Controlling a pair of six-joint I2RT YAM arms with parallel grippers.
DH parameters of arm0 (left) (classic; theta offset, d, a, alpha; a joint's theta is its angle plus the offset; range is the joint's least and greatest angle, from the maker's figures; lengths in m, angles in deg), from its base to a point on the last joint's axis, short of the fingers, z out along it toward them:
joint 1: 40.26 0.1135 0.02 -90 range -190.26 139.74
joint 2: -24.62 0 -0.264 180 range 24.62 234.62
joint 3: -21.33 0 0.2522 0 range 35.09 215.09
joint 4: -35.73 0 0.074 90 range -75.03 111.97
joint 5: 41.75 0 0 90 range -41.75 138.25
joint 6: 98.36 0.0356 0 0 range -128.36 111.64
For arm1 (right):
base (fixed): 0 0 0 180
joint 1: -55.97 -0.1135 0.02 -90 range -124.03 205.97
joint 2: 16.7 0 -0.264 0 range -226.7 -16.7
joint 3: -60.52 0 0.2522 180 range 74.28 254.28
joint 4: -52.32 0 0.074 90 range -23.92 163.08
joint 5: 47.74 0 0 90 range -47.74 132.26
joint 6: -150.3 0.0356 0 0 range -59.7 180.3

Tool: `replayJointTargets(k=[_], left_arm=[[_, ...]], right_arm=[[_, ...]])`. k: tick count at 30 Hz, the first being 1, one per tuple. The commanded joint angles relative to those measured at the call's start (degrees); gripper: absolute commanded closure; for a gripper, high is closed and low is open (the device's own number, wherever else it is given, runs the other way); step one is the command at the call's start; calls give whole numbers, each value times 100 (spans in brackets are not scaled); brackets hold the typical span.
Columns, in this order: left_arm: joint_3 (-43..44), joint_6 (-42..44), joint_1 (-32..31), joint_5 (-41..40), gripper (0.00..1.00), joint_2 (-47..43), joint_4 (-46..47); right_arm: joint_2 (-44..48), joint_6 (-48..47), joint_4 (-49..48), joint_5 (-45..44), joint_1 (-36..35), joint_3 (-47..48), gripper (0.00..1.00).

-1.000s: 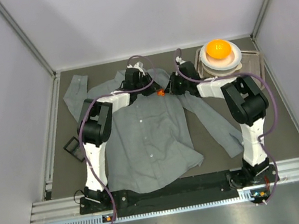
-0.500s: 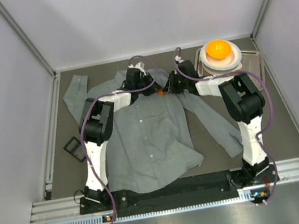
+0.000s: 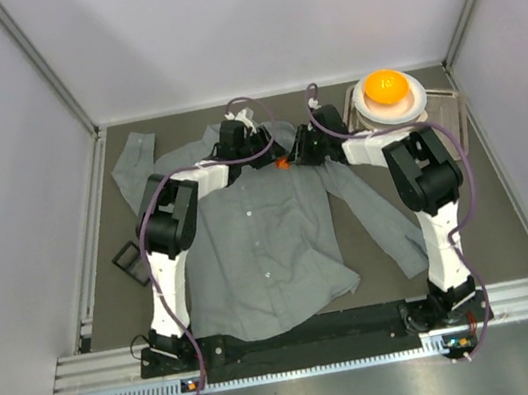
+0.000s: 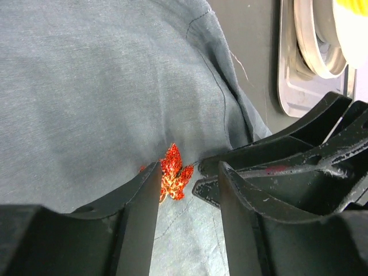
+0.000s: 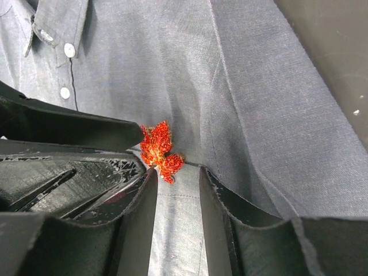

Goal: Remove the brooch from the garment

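The garment [image 3: 261, 239] is a grey button-up shirt lying flat on the dark mat, collar to the back. The brooch [image 3: 282, 163], a tiny orange-red leaf, sits on the cloth right of the collar. My left gripper [image 3: 264, 153] and right gripper [image 3: 301, 151] meet at it from either side. In the left wrist view the brooch [image 4: 174, 175] lies by the tip of one finger of my left gripper [image 4: 188, 171], which is open over bare cloth. The right wrist view shows the brooch [image 5: 158, 150] just ahead of my open right gripper [image 5: 177, 171].
An orange ball [image 3: 385, 87] rests on a white bowl [image 3: 415, 103] on a grey metal tray [image 3: 450, 108] at the back right. A small black frame [image 3: 130, 261] lies left of the shirt. Grey walls close in three sides.
The right arm has edged slightly to the left toward the brooch. The left arm and the shirt look unmoved, and the brooch stays on the cloth.
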Motion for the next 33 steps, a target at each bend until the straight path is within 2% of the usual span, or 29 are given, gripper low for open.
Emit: replayJointTargets(k=[1,11,17,27,33], left_arm=[[-263,128,-7,245,50,-489,-28],[-360,-56,1,307,55,-323,87],[-518,84,28,-18,58,-313,16],[-878,66,54,-124,57,-366,192],[-966,66,45,-176,59,-401,262]], right_arm=[[-138,-44,-53,0,57,359,63],[-314,123,-211,263,57,456,63],[-419,176,-255,456,57,535,63],[-525,343,-457,940,57,588,64],[-288,466,-861,1169,66,316,65]])
